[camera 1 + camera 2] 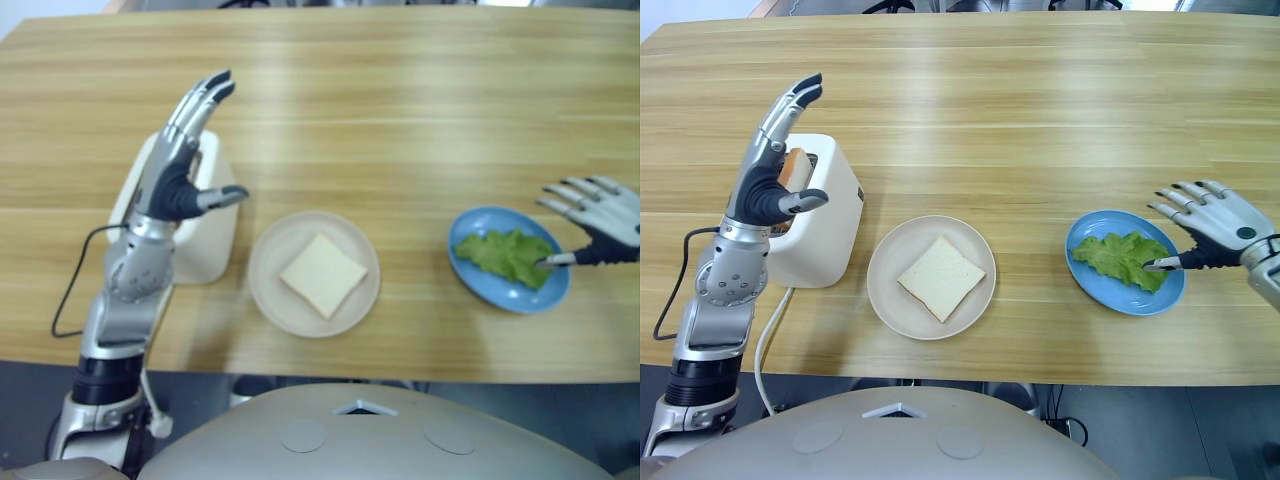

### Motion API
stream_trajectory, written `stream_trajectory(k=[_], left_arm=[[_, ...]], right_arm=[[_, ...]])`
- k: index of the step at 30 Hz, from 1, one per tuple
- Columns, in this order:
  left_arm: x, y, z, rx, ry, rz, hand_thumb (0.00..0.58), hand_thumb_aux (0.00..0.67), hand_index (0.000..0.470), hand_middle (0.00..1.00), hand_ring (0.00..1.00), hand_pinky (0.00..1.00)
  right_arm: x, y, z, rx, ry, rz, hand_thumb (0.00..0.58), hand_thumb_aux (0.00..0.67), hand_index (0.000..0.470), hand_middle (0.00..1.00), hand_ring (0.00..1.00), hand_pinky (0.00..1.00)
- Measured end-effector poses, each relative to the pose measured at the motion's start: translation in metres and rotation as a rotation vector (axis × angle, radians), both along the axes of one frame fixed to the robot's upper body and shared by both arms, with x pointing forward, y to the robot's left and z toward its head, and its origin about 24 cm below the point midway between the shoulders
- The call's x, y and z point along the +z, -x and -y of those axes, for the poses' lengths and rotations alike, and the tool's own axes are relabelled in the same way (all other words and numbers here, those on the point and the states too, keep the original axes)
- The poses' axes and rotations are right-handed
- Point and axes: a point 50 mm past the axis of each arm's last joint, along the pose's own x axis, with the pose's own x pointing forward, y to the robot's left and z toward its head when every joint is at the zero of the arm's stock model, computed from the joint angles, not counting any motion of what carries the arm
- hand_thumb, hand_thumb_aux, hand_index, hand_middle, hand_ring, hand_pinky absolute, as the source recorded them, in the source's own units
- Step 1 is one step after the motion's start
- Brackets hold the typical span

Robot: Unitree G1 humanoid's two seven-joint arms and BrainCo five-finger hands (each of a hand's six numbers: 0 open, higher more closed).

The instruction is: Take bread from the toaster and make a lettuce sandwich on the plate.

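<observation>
Beige round plate [885,296], square bread [941,277], crinkled lettuce [1125,258]

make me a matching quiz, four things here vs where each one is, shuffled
1 square slice of white bread
2 green lettuce leaf
3 white boxy toaster
4 right hand

a on the round blue plate
b beside the open left hand
c on the round beige plate
d open, at the blue plate's right rim

Pairs: 1-c, 2-a, 3-b, 4-d

No writing, number or sign is legible on the toaster [830,238], the beige plate [885,262], the blue plate [1118,300] or the counter [1040,100].
</observation>
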Motion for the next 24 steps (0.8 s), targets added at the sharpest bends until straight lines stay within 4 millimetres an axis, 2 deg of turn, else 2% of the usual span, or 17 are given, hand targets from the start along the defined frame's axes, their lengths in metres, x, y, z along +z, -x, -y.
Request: stream_trajectory(k=[6,10,24], left_arm=[[-0.001,0.001,0.001,0.000,0.004,-0.003,0.000,0.000,0.000,0.00,0.00,0.00],[-0.001,0.002,0.001,-0.002,0.001,-0.006,0.000,0.000,0.000,0.00,0.00,0.00],[0.001,0.007,0.003,-0.008,-0.010,-0.012,0.000,0.000,0.000,0.00,0.00,0.00]], right_arm=[[-0.021,-0.015,-0.006,0.051,0.046,-0.036,0.000,0.000,0.000,0.00,0.00,0.00],[-0.036,-0.014,-0.005,0.064,0.056,-0.079,0.000,0.000,0.000,0.00,0.00,0.00],[-0.049,-0.005,0.012,0.065,0.106,-0.168,0.000,0.000,0.000,0.00,0.00,0.00]])
